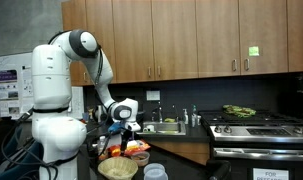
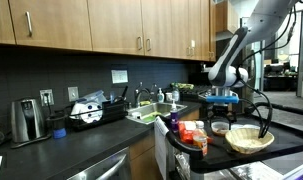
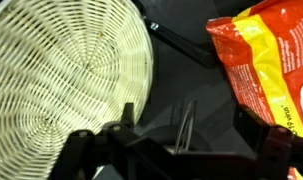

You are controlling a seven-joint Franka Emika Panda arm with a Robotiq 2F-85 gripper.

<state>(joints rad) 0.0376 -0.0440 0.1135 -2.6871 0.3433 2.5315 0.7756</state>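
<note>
Wicker basket (image 3: 66, 85) below the spread hand (image 3: 181, 150), slightly aside.

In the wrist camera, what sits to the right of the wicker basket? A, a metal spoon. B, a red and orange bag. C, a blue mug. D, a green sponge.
B: the wrist view shows a red and orange bag right of the wicker basket, a dark gap between them.

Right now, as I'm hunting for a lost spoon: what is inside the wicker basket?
Only bare weave shows inside the wicker basket in the wrist view. The open pincer covers its lower edge, so that strip cannot be checked.
</note>
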